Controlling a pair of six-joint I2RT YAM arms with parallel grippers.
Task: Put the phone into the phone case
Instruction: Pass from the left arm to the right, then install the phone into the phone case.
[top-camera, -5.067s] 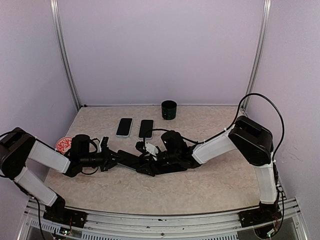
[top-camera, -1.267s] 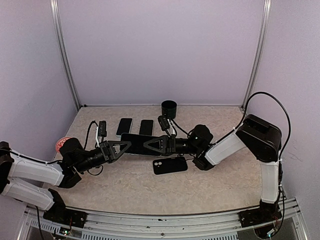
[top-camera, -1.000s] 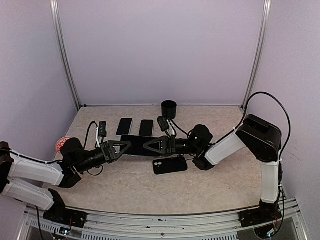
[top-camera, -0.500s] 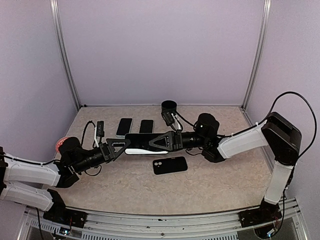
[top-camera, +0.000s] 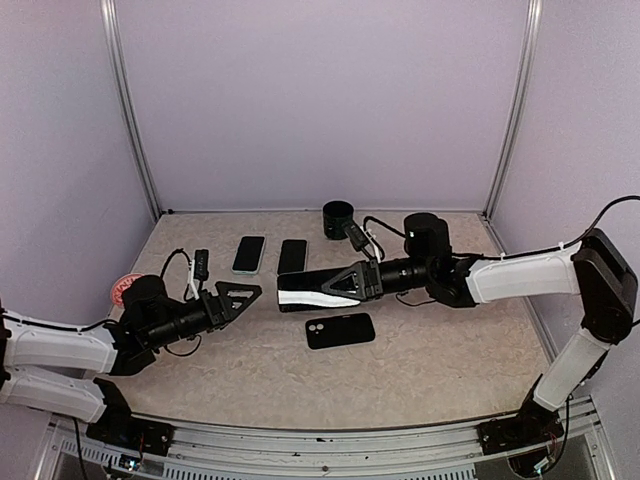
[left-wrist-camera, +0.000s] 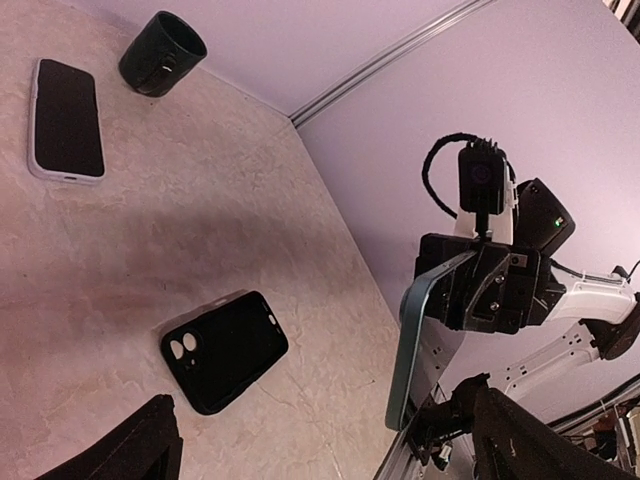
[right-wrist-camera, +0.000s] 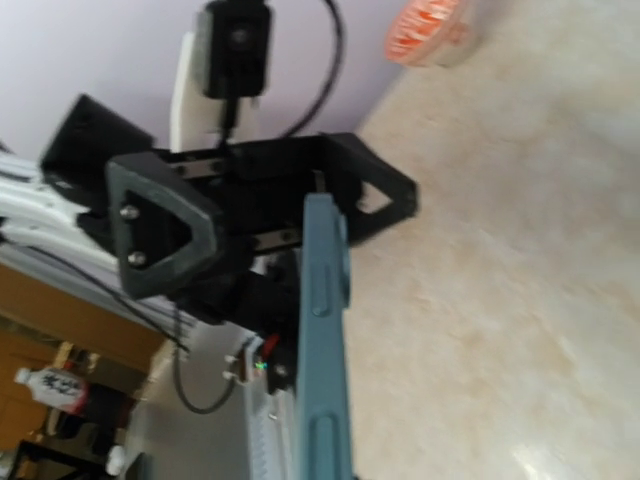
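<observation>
While our right end effector grips the phone and left end effector gapes wide, we'd flatten it over the case.

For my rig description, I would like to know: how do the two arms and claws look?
The left arm and right arm have white link shells and black joints. The left claw and right claw are black, with triangular open-frame fingers. A black cable loops along each arm.
</observation>
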